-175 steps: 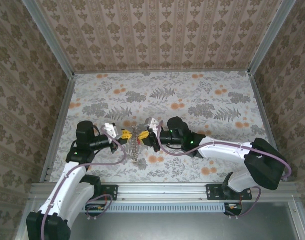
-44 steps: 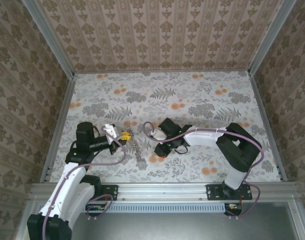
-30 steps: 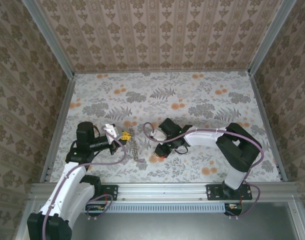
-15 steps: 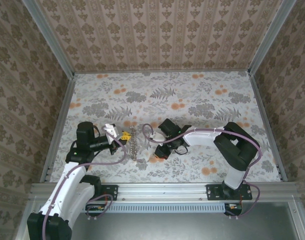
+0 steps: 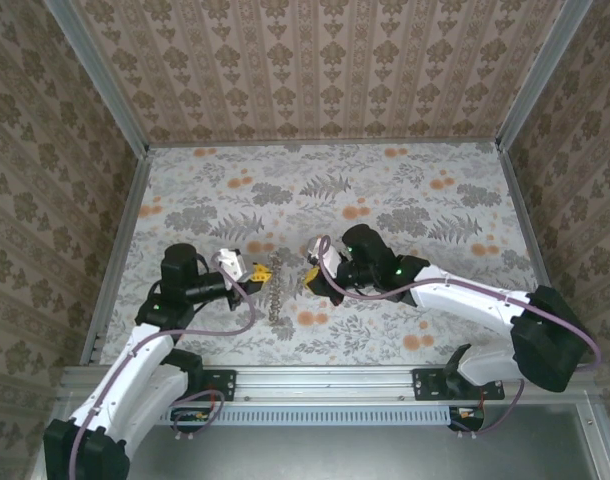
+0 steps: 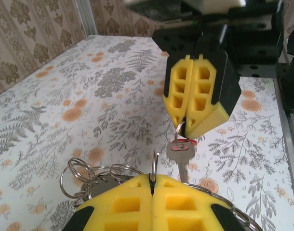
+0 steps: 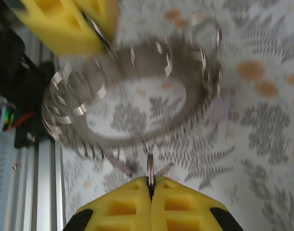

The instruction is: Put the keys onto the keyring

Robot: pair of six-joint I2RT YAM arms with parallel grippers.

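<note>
My left gripper [image 5: 255, 272] is shut on a small split ring of the keyring [image 5: 273, 296], which hangs from it in a grey bunch. In the left wrist view my left gripper [image 6: 152, 179] pinches that ring edge-on, with several more small rings [image 6: 82, 174] to its left. Facing it, my right gripper [image 6: 186, 131] is shut on a thin ring from which hangs a silver key with a red mark [image 6: 180, 155]. In the right wrist view my right gripper [image 7: 150, 182] pinches that ring, and the keyring [image 7: 132, 91] is blurred just ahead.
The flowered tabletop [image 5: 405, 200] lies open behind and to the right of the grippers. An orange blot [image 5: 307, 318] is printed just below them. A metal rail [image 5: 325, 378] runs along the near edge, and patterned walls close the other sides.
My right gripper has risen from the table by the orange blot with the key and swung to face the left gripper. The left gripper and keyring shifted slightly right.
</note>
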